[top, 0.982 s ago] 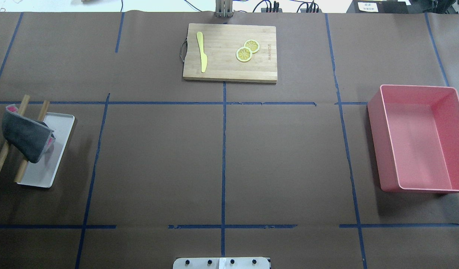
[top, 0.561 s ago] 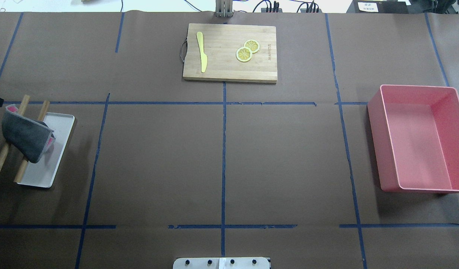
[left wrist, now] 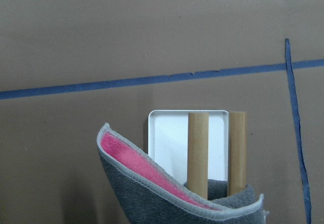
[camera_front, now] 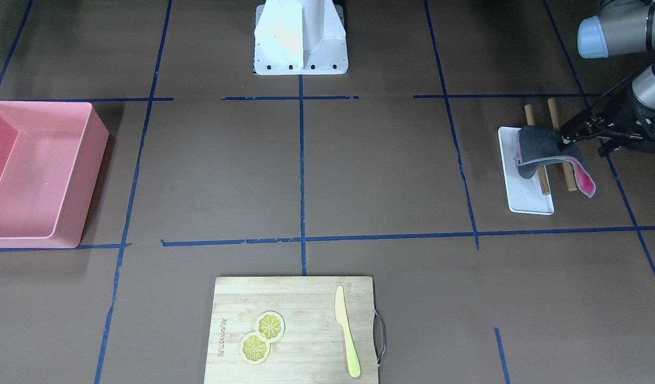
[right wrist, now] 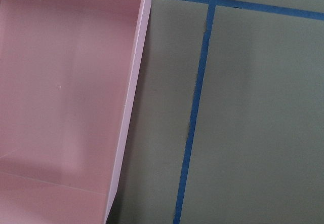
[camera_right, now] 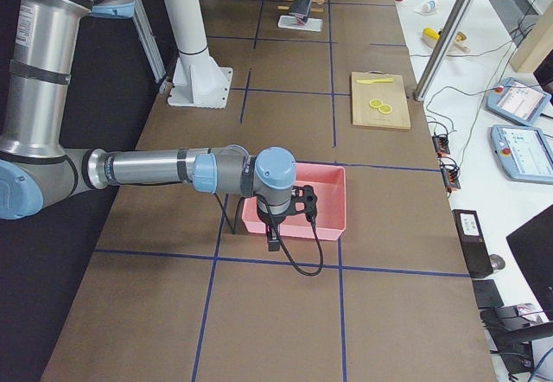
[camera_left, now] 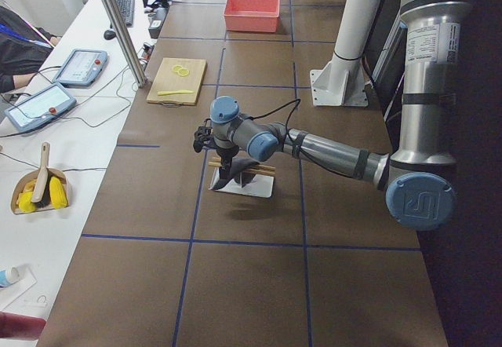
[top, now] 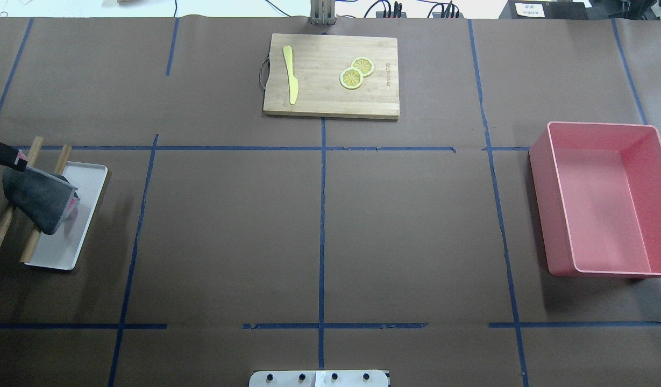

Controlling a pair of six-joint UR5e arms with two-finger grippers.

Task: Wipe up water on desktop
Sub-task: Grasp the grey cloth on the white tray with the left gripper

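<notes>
The desktop (top: 405, 226) is brown paper with blue tape lines; I see no water on it. A grey cloth with a pink underside (camera_front: 546, 149) hangs over two wooden dowels (camera_front: 530, 114) above a white tray (camera_front: 530, 200) at my far left. It also shows in the overhead view (top: 37, 196) and the left wrist view (left wrist: 167, 198). My left gripper (camera_front: 579, 143) looks open, with one fingertip (top: 10, 156) at the cloth's upper edge. My right gripper (camera_right: 285, 218) hovers over the pink bin's near edge; it is open.
A pink bin (top: 540, 177) stands at the right, and its inside (right wrist: 66, 107) shows nothing in it. A wooden cutting board (top: 319, 102) at the far middle carries a yellow knife (top: 291, 75) and two lemon slices (top: 352, 78). The robot base (camera_front: 300, 58) is at the near edge.
My left gripper has come into the overhead view from the left edge and moved down to the cloth's upper end. The cloth and everything else stay put.
</notes>
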